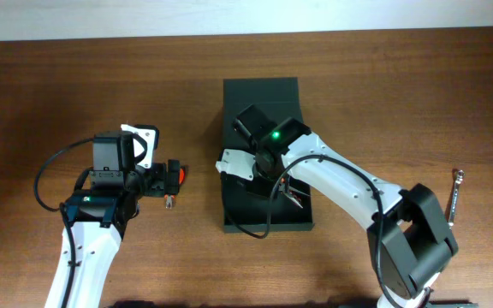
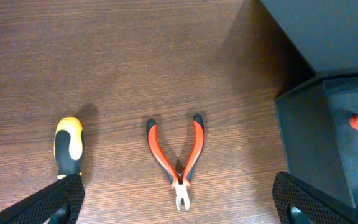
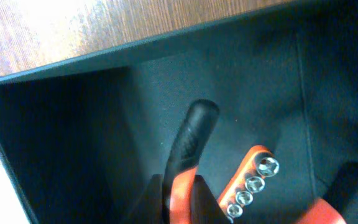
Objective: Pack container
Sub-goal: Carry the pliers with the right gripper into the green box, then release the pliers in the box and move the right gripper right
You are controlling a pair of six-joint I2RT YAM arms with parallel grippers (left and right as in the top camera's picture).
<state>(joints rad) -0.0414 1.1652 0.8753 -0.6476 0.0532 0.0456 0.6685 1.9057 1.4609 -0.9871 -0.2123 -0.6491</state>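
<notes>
We're over the table (image 1: 75, 77) now. The container (image 1: 264, 227) sits at centre with its flap lid thrown open on the far side. The right gripper (image 3: 253, 194) is down inside it, above a black-and-orange tool handle (image 3: 188, 149) and an orange socket rail (image 3: 253, 177). We cannot tell whether its jaws are gripping or let go.

On the left, the left gripper (image 2: 178, 179) hovers spread wide and empty over the pliers (image 2: 178, 165), with a yellow-handled screwdriver (image 2: 68, 146) just beside them. A wrench (image 1: 454, 195) lies well apart on the right.

We judge the box stiff-walled and fairly light, so it may slide if nudged. Its matte skin should not be slippery. The hinged flap looks like the weak, floppy part. We'd take it by the flap's free far edge to close it and steady a side wall at the rim.
</notes>
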